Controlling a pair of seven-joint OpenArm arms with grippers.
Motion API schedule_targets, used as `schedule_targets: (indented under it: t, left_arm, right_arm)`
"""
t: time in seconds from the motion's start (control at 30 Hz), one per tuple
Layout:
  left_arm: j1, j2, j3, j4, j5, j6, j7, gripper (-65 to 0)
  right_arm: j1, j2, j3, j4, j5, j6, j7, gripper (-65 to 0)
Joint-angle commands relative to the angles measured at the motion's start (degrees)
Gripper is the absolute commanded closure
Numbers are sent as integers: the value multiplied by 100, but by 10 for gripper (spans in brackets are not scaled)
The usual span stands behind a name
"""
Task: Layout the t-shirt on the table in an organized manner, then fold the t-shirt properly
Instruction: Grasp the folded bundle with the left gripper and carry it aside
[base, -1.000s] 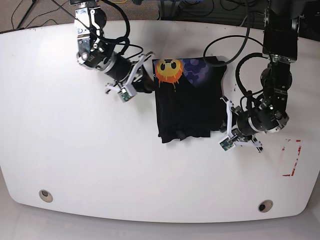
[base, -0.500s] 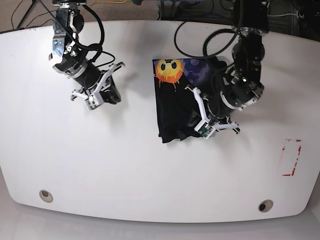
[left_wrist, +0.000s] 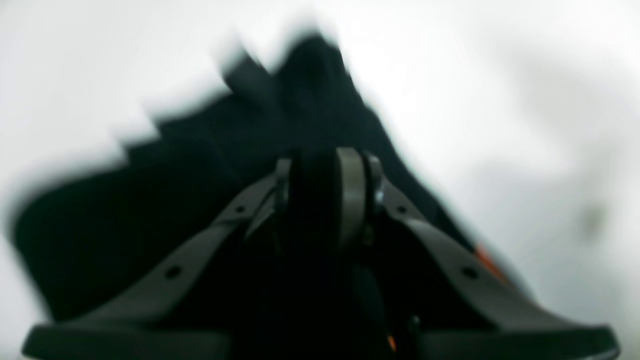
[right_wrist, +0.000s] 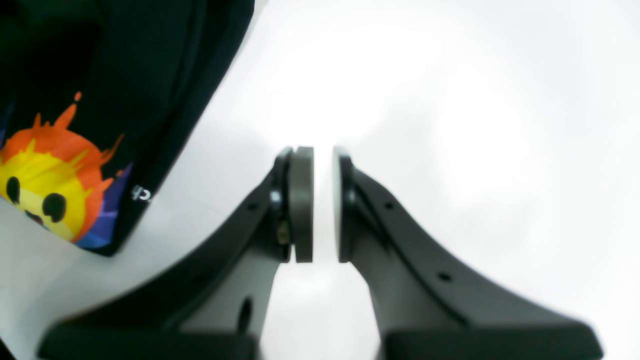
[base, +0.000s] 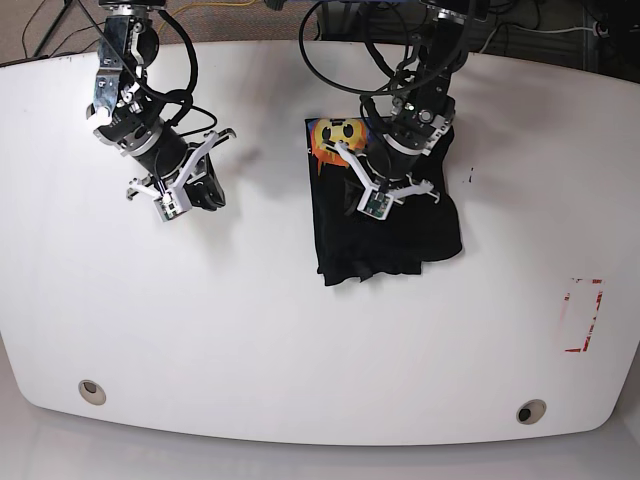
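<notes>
The black t-shirt (base: 345, 240) lies as a folded block mid-table, its orange sun graphic (base: 335, 140) at the top left corner. My left gripper (base: 378, 202) hovers over its upper middle. In the blurred left wrist view this gripper (left_wrist: 315, 200) stands narrowly apart with black cloth (left_wrist: 150, 210) filling the gap, but it is above the t-shirt and holds nothing. My right gripper (base: 205, 190) is over bare table (base: 300, 350), well left of the shirt. Its pads (right_wrist: 300, 200) stand almost together and hold nothing, and the shirt's graphic (right_wrist: 45, 185) shows at the left.
Two metal grommets (base: 91, 391) (base: 530, 411) sit near the front edge. A red-and-white mark (base: 583, 315) lies at the right. A small dark speck (base: 470, 176) is right of the shirt. Cables run beyond the far edge.
My left arm swung from the shirt's lower right edge to over its upper middle, and the shirt's lower right now bulges outward. My right arm drew away leftward from the shirt.
</notes>
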Motion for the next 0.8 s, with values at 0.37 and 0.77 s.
schedule_targets:
  t: [0.37,0.77]
  left_arm:
    - [31,-959,-244,-783,-47,-573,-186,-96]
    - [655,-2489,-1510,-774,-47,-2129,-186,-96]
  right_arm:
    - [64,44,19,95,157,18,138,-57]
    - [55,53,19,113,166,18,138,-57]
